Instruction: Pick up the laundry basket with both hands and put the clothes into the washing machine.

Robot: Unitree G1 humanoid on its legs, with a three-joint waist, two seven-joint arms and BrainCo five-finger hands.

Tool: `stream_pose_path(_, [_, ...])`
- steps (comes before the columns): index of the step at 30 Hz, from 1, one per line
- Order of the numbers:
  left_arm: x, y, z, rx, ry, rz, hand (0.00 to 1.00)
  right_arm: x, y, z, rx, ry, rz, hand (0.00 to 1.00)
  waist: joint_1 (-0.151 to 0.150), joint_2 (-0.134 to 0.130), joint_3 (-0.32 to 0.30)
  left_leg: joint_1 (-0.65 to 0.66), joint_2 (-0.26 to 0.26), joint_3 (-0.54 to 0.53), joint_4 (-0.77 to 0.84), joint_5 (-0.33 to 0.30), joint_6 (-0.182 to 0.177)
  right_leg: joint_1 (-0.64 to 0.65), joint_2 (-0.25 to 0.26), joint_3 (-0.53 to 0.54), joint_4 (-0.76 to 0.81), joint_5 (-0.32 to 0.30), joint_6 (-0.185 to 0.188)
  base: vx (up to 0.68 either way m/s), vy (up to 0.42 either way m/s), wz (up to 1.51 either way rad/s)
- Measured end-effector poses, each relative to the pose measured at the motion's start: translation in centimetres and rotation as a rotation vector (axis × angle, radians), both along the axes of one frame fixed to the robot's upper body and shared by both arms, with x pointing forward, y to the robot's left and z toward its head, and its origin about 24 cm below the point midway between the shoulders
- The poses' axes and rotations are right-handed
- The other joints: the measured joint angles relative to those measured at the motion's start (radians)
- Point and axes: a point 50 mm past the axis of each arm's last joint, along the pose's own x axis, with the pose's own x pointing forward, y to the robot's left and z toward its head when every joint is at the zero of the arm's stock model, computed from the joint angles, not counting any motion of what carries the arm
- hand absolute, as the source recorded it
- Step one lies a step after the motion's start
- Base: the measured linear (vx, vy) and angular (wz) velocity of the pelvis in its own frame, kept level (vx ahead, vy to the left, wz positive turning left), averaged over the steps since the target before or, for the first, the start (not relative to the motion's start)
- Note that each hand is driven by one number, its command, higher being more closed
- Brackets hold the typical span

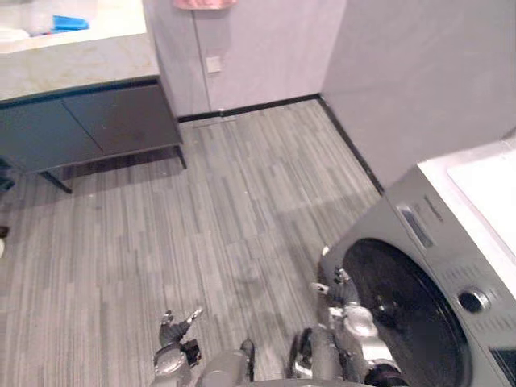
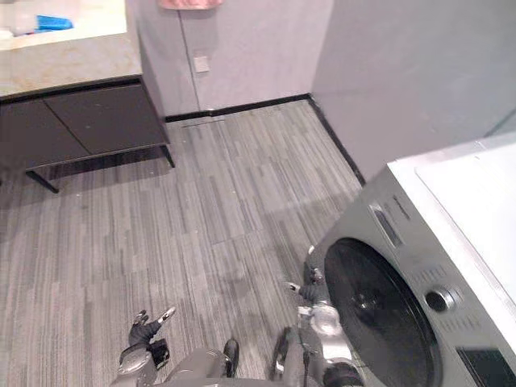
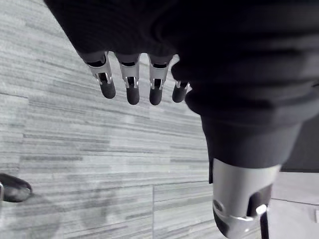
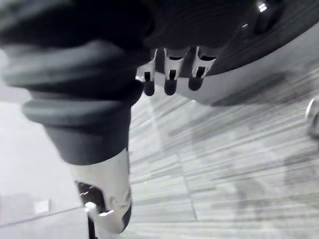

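Both hands hang low over the floor [image 1: 242, 210], holding nothing. Left hand [image 1: 172, 339]: fingers straight and spread apart, thumb clear of them. Right hand [image 1: 348, 310]: fingers likewise loose and apart, just beside the washing machine [image 1: 451, 266].

Washing machine door [image 1: 407, 314] appears closed; dark glass, contents not discernible. Laundry basket and clothes: whereabouts cannot be told from here. A dark cabinet [image 1: 89, 125] stands against the far wall.

Judgement: scene fits either hands emptied after loading, or hands not yet on the basket. For any basket lift, grip both rims evenly and keep it level.
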Motion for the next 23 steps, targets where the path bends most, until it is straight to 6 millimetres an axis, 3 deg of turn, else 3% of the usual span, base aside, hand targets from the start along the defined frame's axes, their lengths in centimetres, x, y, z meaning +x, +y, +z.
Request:
stream_pose_path(2, [0.7,-0.2,0.2,-0.008,-0.017,-0.022,0.00,-1.5,-1.4,-0.6,-0.053,0.048,-0.033,0.00,-0.008,-0.009,0.007,0.059,-0.024,-0.080,0.009,-0.039,-0.022,-0.014,0.007,0.040,-0.167,0.090,0.007,0.49,-0.170,1.29])
stream_pose_path(4, [0.9,-0.6,0.2,-0.013,-0.019,-0.045,0.00,-2.0,-2.1,-0.8,-0.081,0.065,-0.033,0.00,-0.007,-0.015,0.007,0.107,-0.030,-0.136,0.033,-0.099,-0.028,-0.014,-0.004,0.057,-0.197,0.143,-0.006,0.49,-0.255,0.94])
stream_pose_path(5, [0.8,-0.7,0.1,-0.011,-0.018,-0.053,0.00,-2.2,-2.2,-0.8,-0.089,0.071,-0.026,0.00,-0.009,-0.002,0.003,0.138,-0.012,-0.185,0.045,-0.148,-0.036,-0.009,-0.008,0.045,-0.124,0.214,-0.054,0.57,-0.345,0.96])
stream_pose_path(6, [0.5,-0.7,0.0,-0.011,-0.009,-0.055,0.00,-2.3,-2.1,-0.8,-0.090,0.072,-0.018,0.00,-0.013,0.012,-0.002,0.152,0.012,-0.194,0.075,-0.160,-0.056,-0.003,-0.007,0.007,-0.073,0.199,-0.118,0.71,-0.383,1.30])
stream_pose_path(7, [0.7,-1.3,0.0,-0.033,-0.022,-0.060,0.00,-1.8,-1.7,-0.7,-0.082,0.062,0.006,0.00,-0.031,0.044,-0.005,0.065,0.051,-0.139,0.278,-0.140,-0.115,0.020,0.002,-0.058,-0.038,0.133,-0.138,0.74,-0.386,1.02])
stream_pose_path(8, [0.7,-1.4,0.0,-0.039,-0.023,-0.064,0.00,-1.3,-1.3,-0.5,-0.077,0.050,0.032,0.00,-0.027,0.055,0.000,-0.016,0.103,-0.059,0.488,-0.061,-0.185,0.072,0.034,-0.092,-0.041,0.093,-0.161,0.60,-0.310,0.70])
stream_pose_path(9, [0.3,-1.3,-0.1,-0.037,-0.014,-0.063,0.00,-1.1,-0.6,-0.5,-0.068,0.046,0.052,0.00,-0.017,0.056,0.002,-0.053,0.147,-0.011,0.593,-0.003,-0.187,0.108,0.059,-0.096,-0.050,0.075,-0.180,0.58,-0.314,-0.12])
stream_pose_path(10, [-0.3,-1.1,-0.3,-0.032,0.002,-0.066,0.00,-0.8,0.6,-0.5,-0.044,0.039,0.079,0.00,0.016,0.052,0.003,-0.108,0.254,0.099,0.752,-0.003,-0.184,0.193,0.114,-0.105,-0.083,0.049,-0.203,0.44,-0.215,-0.34])
stream_pose_path(11, [-0.4,-1.0,-0.4,-0.030,0.006,-0.073,0.00,-0.6,1.0,-0.6,-0.036,0.038,0.086,0.00,0.027,0.046,0.000,-0.124,0.282,0.133,0.776,-0.005,-0.183,0.217,0.120,-0.110,-0.094,0.042,-0.207,0.52,-0.246,-0.16])
stream_pose_path(12, [-0.1,-1.3,-0.3,-0.038,0.001,-0.094,0.00,-0.5,1.3,-0.7,-0.026,0.045,0.089,0.00,0.029,0.019,-0.012,-0.172,0.328,0.217,0.738,-0.012,-0.172,0.282,0.118,-0.124,-0.149,0.037,-0.210,0.39,-0.192,0.19])
stream_pose_path(14, [0.6,-1.5,0.1,-0.035,-0.027,-0.108,0.00,-0.5,0.8,-0.9,-0.028,0.057,0.074,0.00,0.024,0.010,-0.017,-0.191,0.362,0.301,0.575,-0.016,-0.174,0.363,0.110,-0.139,-0.220,0.039,-0.207,0.51,-0.208,0.35])
stream_pose_path(16, [1.3,-1.5,0.6,-0.025,-0.055,-0.114,0.00,-0.6,0.1,-1.1,-0.034,0.068,0.046,0.00,0.026,0.015,-0.017,-0.183,0.371,0.332,0.387,-0.009,-0.185,0.419,0.111,-0.156,-0.256,0.041,-0.195,0.42,-0.104,0.22])
stream_pose_path(18, [1.8,-1.4,0.9,-0.011,-0.067,-0.128,0.00,-1.0,-0.8,-1.4,-0.043,0.089,-0.001,0.00,0.028,0.020,-0.018,-0.166,0.347,0.333,0.187,0.036,-0.229,0.454,0.113,-0.158,-0.266,0.031,-0.175,0.32,0.000,0.02])
stream_pose_path(19, [1.8,-1.6,0.8,-0.010,-0.065,-0.135,0.00,-1.1,-1.5,-1.4,-0.051,0.093,-0.023,0.00,0.028,0.040,-0.027,-0.145,0.331,0.314,0.043,0.169,-0.212,0.474,0.134,-0.146,-0.266,0.018,-0.152,0.26,0.065,-0.20])
stream_pose_path(20, [1.8,-1.7,0.8,-0.012,-0.063,-0.138,0.00,-1.0,-1.7,-1.3,-0.055,0.092,-0.028,0.00,0.028,0.055,-0.034,-0.140,0.331,0.308,0.003,0.242,-0.196,0.480,0.150,-0.140,-0.266,0.013,-0.144,0.30,0.125,-0.33])
stream_pose_path(21, [1.2,-1.3,0.5,-0.006,-0.040,-0.144,0.00,-1.3,-1.8,-1.6,-0.049,0.107,-0.046,0.00,0.023,0.062,-0.044,-0.118,0.328,0.303,-0.037,0.274,-0.187,0.496,0.167,-0.117,-0.265,-0.005,-0.121,0.20,0.106,-0.18])
stream_pose_path(23, [1.0,-1.0,0.3,-0.002,-0.027,-0.149,0.00,-1.9,-1.4,-2.2,-0.037,0.140,-0.049,0.00,0.024,0.030,-0.058,-0.074,0.295,0.313,-0.108,0.296,-0.182,0.494,0.138,-0.093,-0.253,-0.007,-0.117,0.18,0.078,-0.04])
